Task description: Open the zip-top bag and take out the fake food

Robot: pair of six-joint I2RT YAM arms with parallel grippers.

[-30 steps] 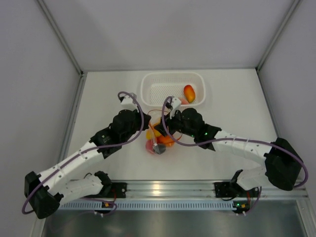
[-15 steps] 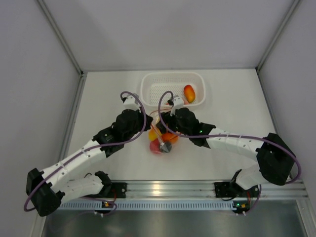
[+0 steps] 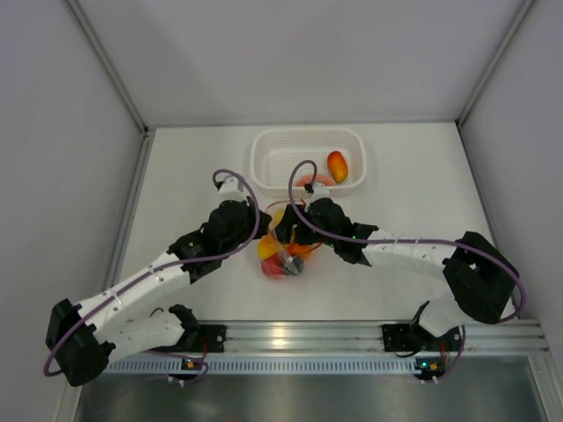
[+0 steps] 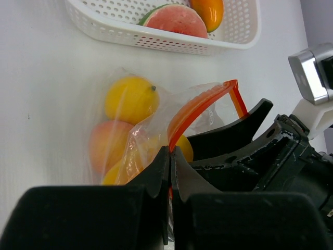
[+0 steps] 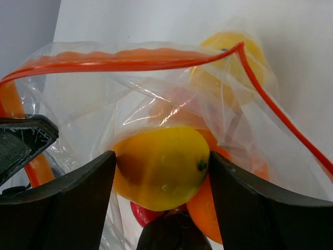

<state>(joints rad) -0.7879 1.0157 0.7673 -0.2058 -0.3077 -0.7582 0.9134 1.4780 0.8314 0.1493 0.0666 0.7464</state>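
White table (image 3: pixel 422 193), left gripper (image 4: pixel 170 151) clamped on zip-top bag (image 4: pixel 200 104), right gripper (image 5: pixel 161 156) open around yellow fake food (image 5: pixel 156 174)

The basket (image 3: pixel 308 133) sits at upper centre of the overhead frame, on the far part of the table (image 3: pixel 422 202). A fruit (image 3: pixel 338 165) and a melon slice (image 4: pixel 171 20) lie in its right end. Just below, mid-frame, the bag (image 3: pixel 271 250) lies between the left gripper (image 4: pixel 170 159) — pinching its rim from the left — and the right gripper (image 5: pixel 162 155). Toy food (image 4: pixel 130 99) lies inside the bag, and a lemon (image 5: pixel 156 177) sits in its mouth, touching both right fingers.
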